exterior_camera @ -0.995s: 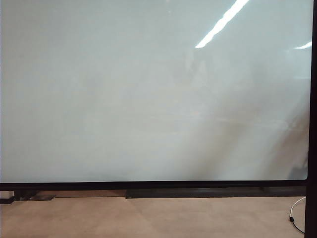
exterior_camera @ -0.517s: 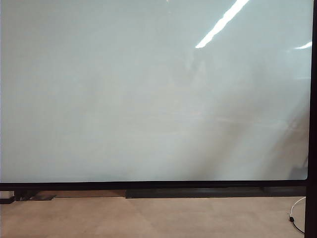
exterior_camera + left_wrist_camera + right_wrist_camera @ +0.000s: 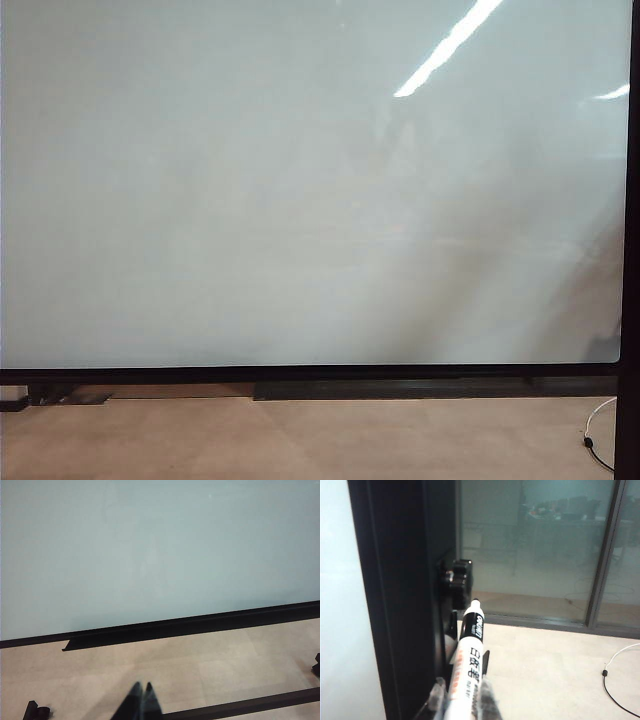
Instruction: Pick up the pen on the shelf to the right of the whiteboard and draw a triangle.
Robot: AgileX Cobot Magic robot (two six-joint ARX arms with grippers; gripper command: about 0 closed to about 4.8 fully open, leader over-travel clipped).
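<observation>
Already the right gripper (image 3: 461, 696), beside the whiteboard's (image 3: 300, 200) right frame, had its jaws clamped on the pen (image 3: 469, 655) for drawing; the left gripper (image 3: 139, 700) idled below, jaws together, empty.

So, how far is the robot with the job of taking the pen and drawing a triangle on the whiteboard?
Early stage. Done: the right gripper has reached the pen beside the board's black edge. In hand: its fingers sit on both sides of the barrel, apparently gripping it. Left: carrying the pen over and drawing, since the whiteboard shows no line yet. The left gripper is shut, low before the board.
</observation>
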